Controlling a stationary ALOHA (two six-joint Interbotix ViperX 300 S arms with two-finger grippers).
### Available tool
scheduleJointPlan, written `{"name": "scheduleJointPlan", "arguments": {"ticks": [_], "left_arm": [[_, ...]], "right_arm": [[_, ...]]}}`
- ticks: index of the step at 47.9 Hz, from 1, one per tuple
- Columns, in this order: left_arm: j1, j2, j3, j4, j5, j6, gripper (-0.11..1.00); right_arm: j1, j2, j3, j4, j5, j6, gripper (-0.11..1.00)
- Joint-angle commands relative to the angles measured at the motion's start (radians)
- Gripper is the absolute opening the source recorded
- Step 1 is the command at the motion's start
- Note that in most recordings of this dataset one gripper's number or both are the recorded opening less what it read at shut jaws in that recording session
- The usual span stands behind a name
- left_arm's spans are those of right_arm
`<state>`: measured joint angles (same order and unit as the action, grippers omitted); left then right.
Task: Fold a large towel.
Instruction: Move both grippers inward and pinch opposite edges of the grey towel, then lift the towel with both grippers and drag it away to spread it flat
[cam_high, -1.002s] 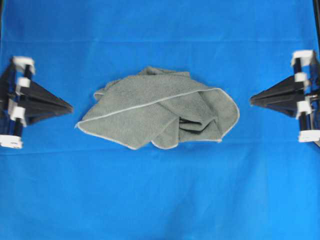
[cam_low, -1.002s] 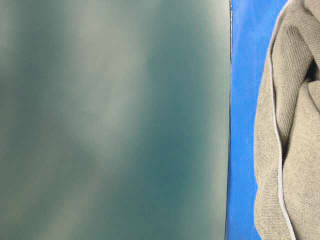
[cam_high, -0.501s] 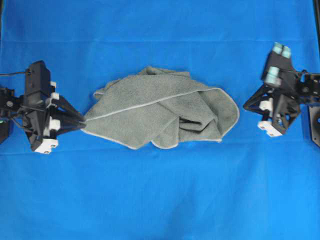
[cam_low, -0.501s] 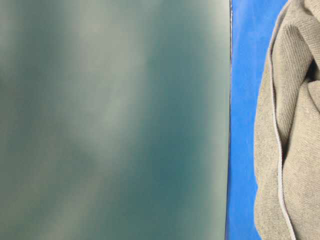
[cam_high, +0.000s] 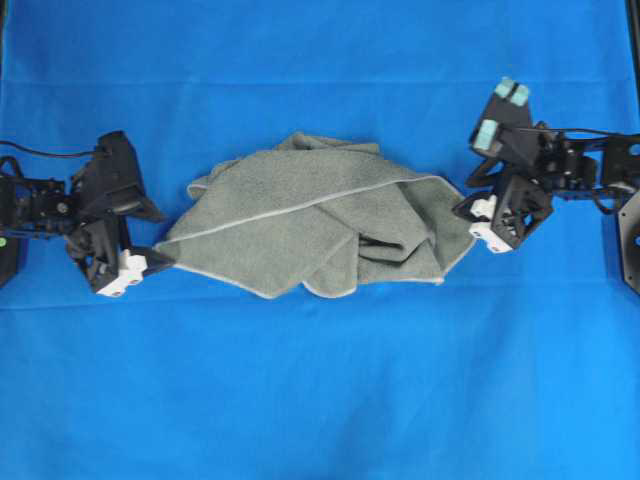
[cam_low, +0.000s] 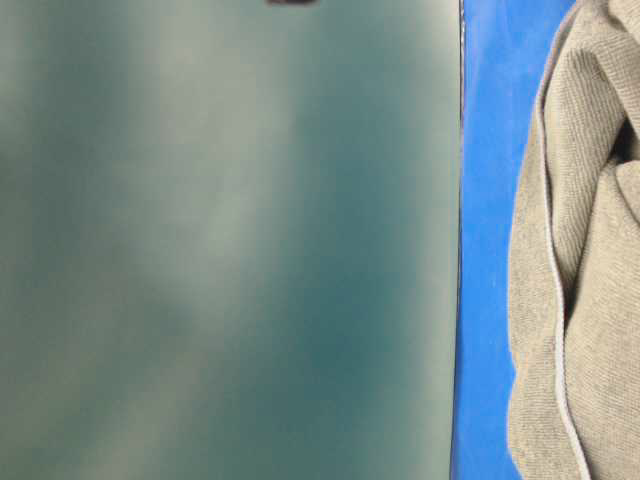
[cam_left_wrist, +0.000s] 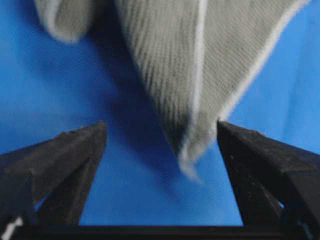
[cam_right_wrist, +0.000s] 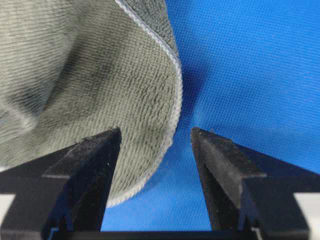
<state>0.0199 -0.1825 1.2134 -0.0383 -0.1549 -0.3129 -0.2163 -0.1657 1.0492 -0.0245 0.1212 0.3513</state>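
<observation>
Between spread left gripper fingers, towel corner, seen overhead; right gripper spread likewise; lengthwise gripper-to-gripper.

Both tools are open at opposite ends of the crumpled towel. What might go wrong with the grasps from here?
1. The left tool straddles a thin pointed corner of the towel; only its tip sits between the fingers, so closing may catch just the stitched edge and slip off.
2. In the right wrist view the right tool has the rounded edge near one finger only, so it may close on the blue sheet.
3. The towel is bunched in overlapping folds; lifting may not spread it flat.
</observation>
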Motion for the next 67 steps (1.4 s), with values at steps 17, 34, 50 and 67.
{"name": "scheduleJointPlan", "arguments": {"ticks": [17, 34, 50, 67], "left_arm": [[0.006, 0.014, -0.054, 0.002, 0.155, -0.015, 0.3], [0.048, -0.241, -0.143, 0.017, 0.443, 0.031, 0.01], [0.207, -0.657, -0.285, 0.017, 0.538, 0.172, 0.01], [0.456, -0.67, -0.515, 0.02, 0.549, 0.287, 0.01]], "right_arm": [[0.006, 0.041, -0.031, -0.005, 0.048, -0.008, 0.05], [0.011, -0.267, -0.067, -0.005, 0.23, -0.014, 0.02], [0.011, -0.603, -0.172, -0.121, 0.357, -0.015, 0.02], [-0.071, -0.689, -0.416, -0.36, 0.41, -0.009, 0.02]]}}
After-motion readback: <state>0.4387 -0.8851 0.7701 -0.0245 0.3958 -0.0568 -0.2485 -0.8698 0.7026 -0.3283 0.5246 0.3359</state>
